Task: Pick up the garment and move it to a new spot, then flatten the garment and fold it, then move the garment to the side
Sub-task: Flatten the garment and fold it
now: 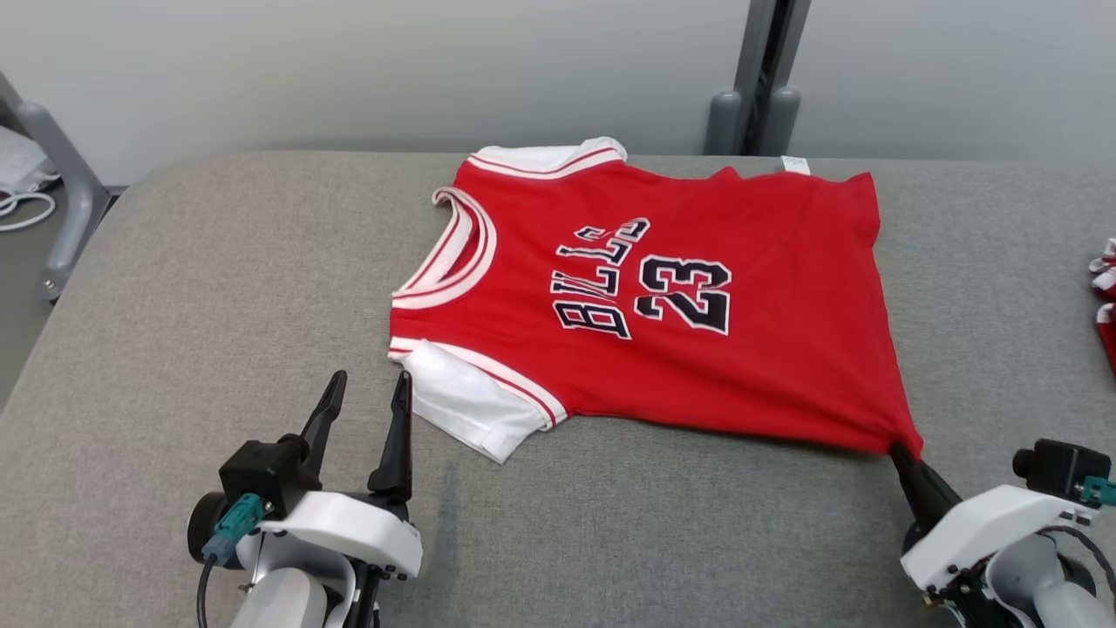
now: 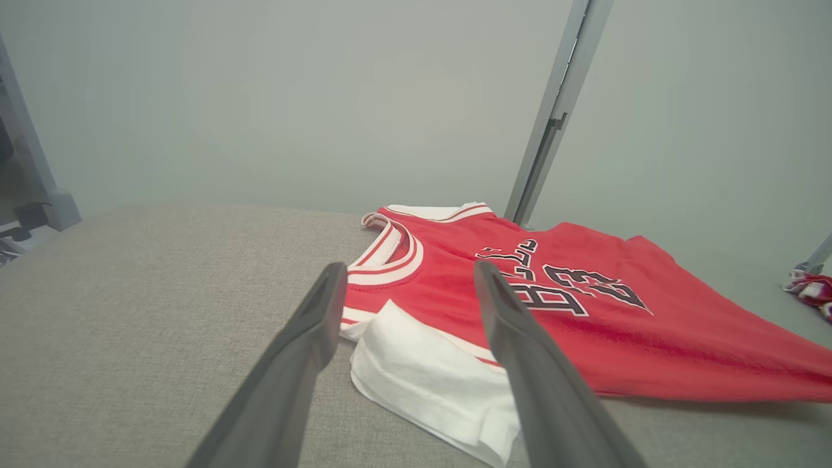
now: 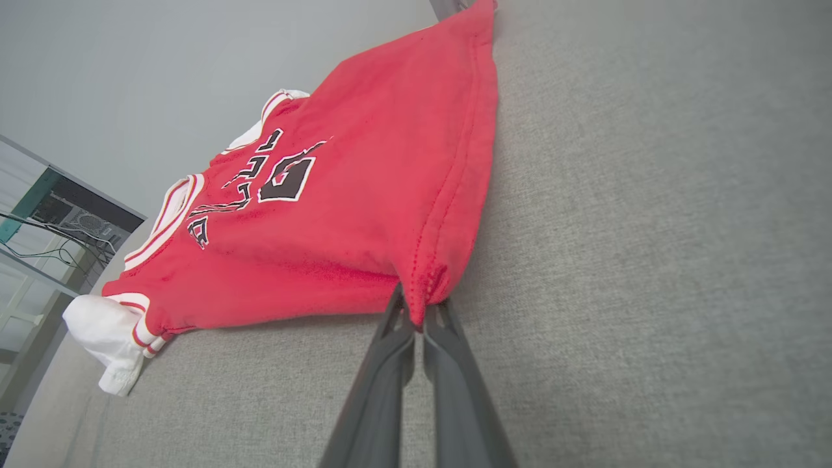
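Jersey of red cloth (image 1: pixel 767 366), with white short sleeves, red-and-white striped trim and black "BULLS 23" lettering, lies print side up on the grey fabric-covered worktop (image 1: pixel 218 262), in its far middle part. The striped round collar (image 1: pixel 453 253) points to the robot's left and the hem to its right. The body of the jersey is mostly flat, with shallow creases running toward the near right hem corner. The near white sleeve (image 1: pixel 462 406) is spread on the worktop. The far white sleeve (image 1: pixel 545 157) lies at the far edge of the jersey. A small white tag (image 1: pixel 795 164) shows at the far edge, near the hem. The right hand (image 1: pixel 902 458) sits at the near right, its two dark fingers pressed together and clamped on the near hem corner. In the right wrist view the red cloth is bunched between the fingertips (image 3: pixel 398 305) and drawn into a peak toward the grip. The left hand (image 1: pixel 370 377) sits at the near left, fingers spread wide apart, holding nothing and pointing away from the robot. Its inner fingertip is just beside the near sleeve; contact cannot be told. In the left wrist view that sleeve lies between and beyond the two fingers. A second red-and-white cloth item (image 1: pixel 1105 296) lies at the right edge of the worktop, well apart from the jersey. A grey upright post (image 1: pixel 763 70) stands behind the worktop against the pale wall.
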